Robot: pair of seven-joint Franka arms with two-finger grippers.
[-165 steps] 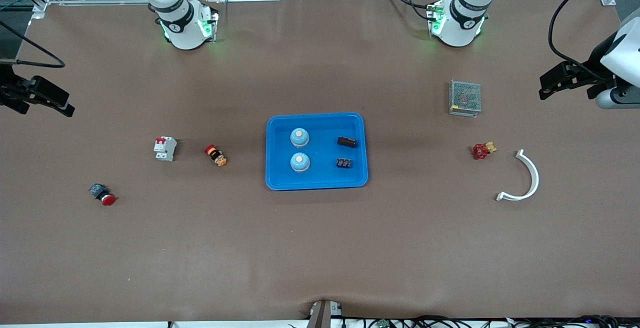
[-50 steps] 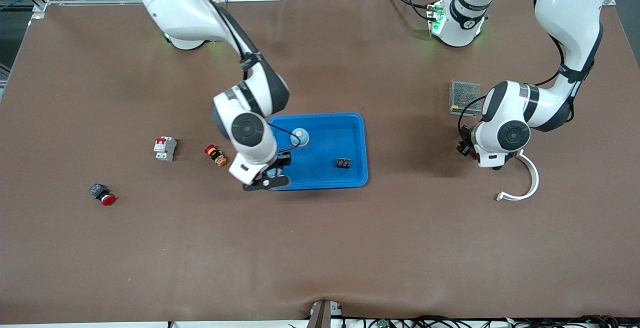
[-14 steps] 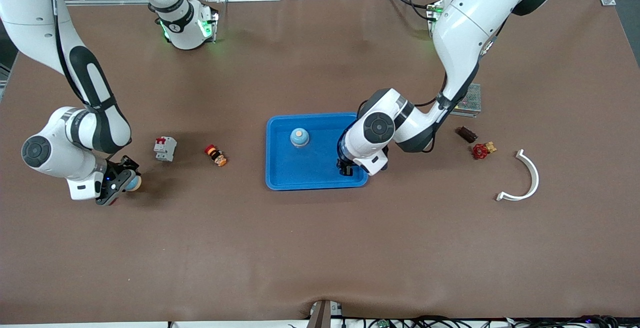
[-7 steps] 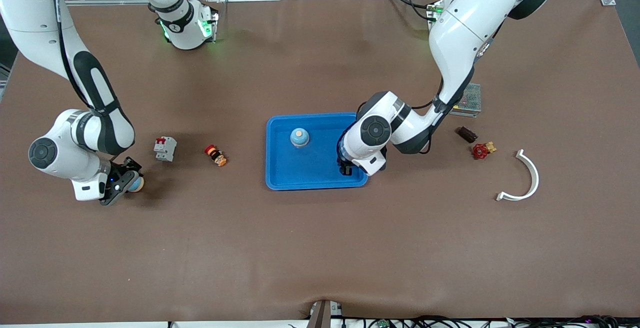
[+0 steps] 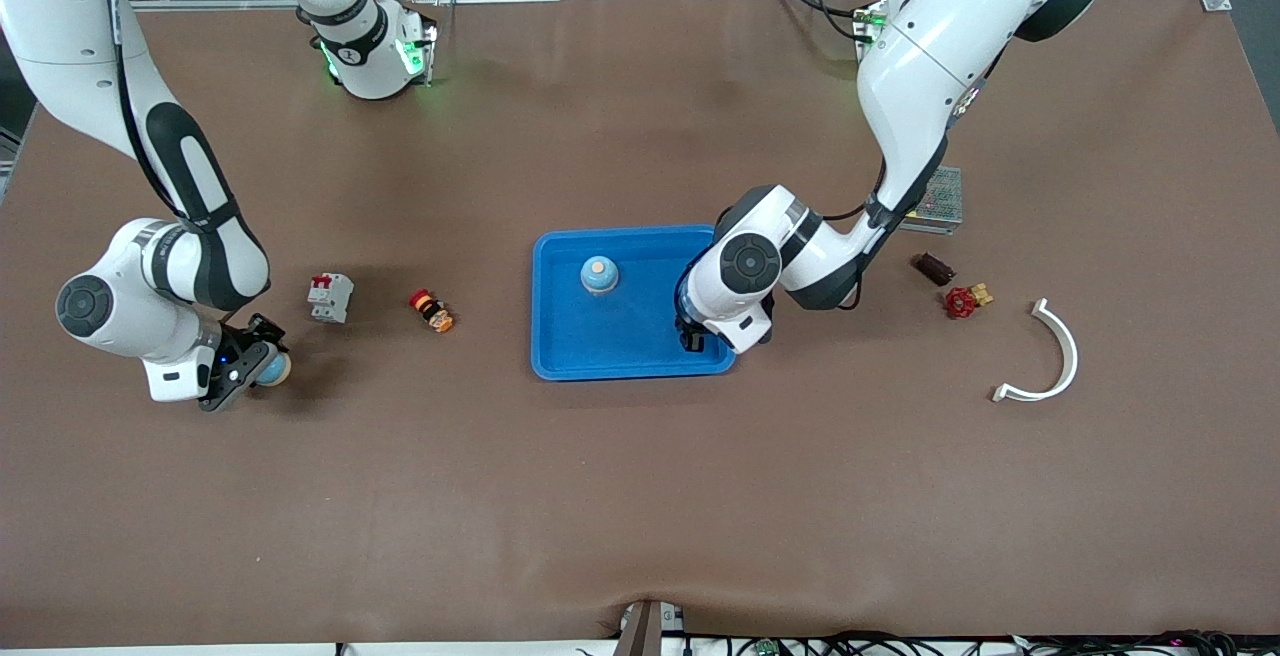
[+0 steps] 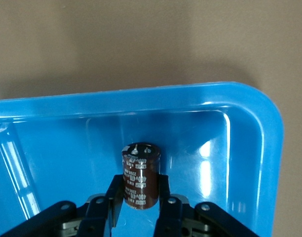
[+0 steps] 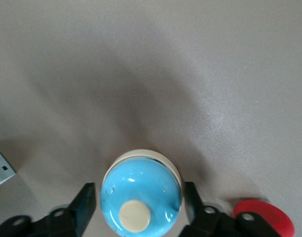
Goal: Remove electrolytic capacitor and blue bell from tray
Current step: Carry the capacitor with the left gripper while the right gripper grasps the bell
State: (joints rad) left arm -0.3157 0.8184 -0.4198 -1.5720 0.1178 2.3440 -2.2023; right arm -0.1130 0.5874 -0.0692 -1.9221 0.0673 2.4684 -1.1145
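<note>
A blue bell (image 5: 274, 368) with a cream button stands on the table near the right arm's end. My right gripper (image 5: 250, 368) is around it, and in the right wrist view its fingers (image 7: 87, 205) stand a little off the bell (image 7: 141, 190). A second bell (image 5: 598, 274) stands in the blue tray (image 5: 600, 368). My left gripper (image 5: 690, 336) is low in the tray's corner nearest the left arm's end, shut on a brown capacitor (image 6: 140, 175). Another capacitor (image 5: 933, 267) lies on the table beside the red valve (image 5: 962, 302).
A white breaker (image 5: 330, 297) and a red-orange button (image 5: 431, 310) lie between the tray and my right gripper. A red push button (image 7: 263, 219) sits close beside the bell. A mesh box (image 5: 938, 198) and a white arc (image 5: 1055, 361) lie at the left arm's end.
One bell and one capacitor have left the tray since the earliest frame. In the last second my right arm shifted slightly at the bell, and my left gripper stayed on the capacitor.
</note>
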